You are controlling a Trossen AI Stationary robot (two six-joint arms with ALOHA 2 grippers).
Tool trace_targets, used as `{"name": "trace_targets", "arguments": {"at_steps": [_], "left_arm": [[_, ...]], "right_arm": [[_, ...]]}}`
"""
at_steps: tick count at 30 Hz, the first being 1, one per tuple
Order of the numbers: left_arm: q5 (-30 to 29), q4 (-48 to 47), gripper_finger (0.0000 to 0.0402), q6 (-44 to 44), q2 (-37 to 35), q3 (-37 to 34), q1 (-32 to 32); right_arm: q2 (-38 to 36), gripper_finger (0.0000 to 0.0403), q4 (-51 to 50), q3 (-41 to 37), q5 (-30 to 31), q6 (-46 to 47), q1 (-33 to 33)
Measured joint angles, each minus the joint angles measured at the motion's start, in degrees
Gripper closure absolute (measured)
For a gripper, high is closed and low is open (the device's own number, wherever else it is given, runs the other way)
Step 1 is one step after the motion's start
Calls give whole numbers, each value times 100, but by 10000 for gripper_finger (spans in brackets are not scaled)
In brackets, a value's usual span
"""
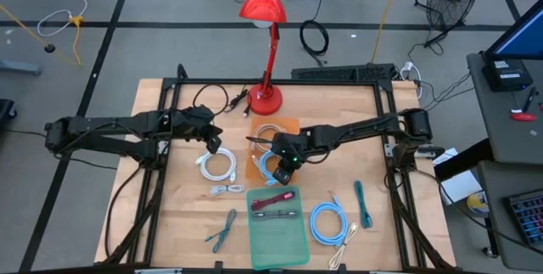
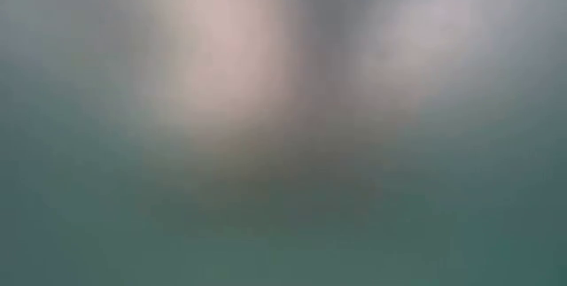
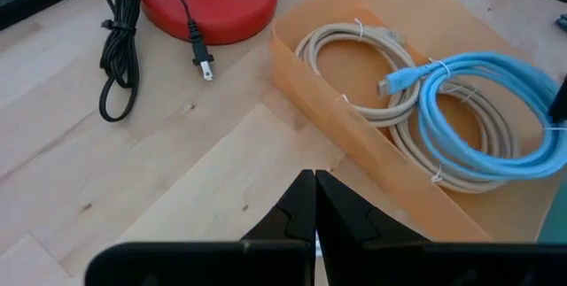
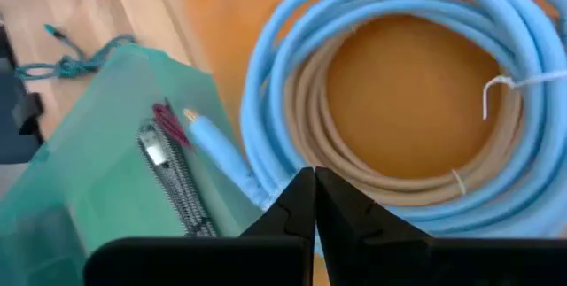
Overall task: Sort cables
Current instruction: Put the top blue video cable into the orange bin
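Observation:
An orange tray (image 3: 353, 119) at the table's middle holds a beige coil (image 3: 354, 42) with a light-blue coil (image 3: 496, 118) lying on it. My right gripper (image 4: 314, 184) is shut, and its fingertips stand over the near part of that light-blue coil (image 4: 266, 100). My left gripper (image 3: 314, 184) is shut over bare wood just left of the orange tray, holding nothing. A green tray (image 1: 280, 244) near the front holds a red bundle (image 1: 273, 198) and a grey bundle (image 1: 277, 215). More cables lie on the wood: a white coil (image 1: 218, 165), a light-blue coil (image 1: 327, 221) and a green bundle (image 1: 363, 202). My right gripper's shut fingertips point slanting down at the light-blue coil's near part (image 4: 266, 175) in the orange tray. Whether they touch it I cannot tell, because the fingers hide the spot. The coil lies flat on the beige coil.
The red lamp's base (image 1: 265, 98) stands at the far middle, its black cord (image 3: 120, 47) coiled beside it. A small white bundle (image 1: 226, 189), a grey-green bundle (image 1: 224, 230) and a beige bundle (image 1: 344, 244) lie near the front. The low view shows only blur.

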Motion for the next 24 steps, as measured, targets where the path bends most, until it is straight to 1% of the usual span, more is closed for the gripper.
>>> {"name": "trace_targets", "arguments": {"at_steps": [4, 8, 14, 17, 22, 24], "left_arm": [[2, 0, 396, 0, -1, 0, 0], [2, -2, 396, 0, 0, 0, 0], [89, -2, 396, 4, -1, 0, 0], [94, -2, 396, 28, -2, 0, 0], [94, -3, 396, 28, -1, 0, 0], [94, -4, 396, 20, -2, -2, 0]], "right_arm": [[-1, 403, 103, 0, 72, 64, -15], [-1, 403, 194, -1, -292, 147, 33], [-1, 403, 217, 0, -671, 216, 169], [-1, 403, 269, 0, -621, 213, 199], [-1, 403, 271, 0, -209, 72, 194], [-1, 403, 275, 0, -140, 33, 193]]}}
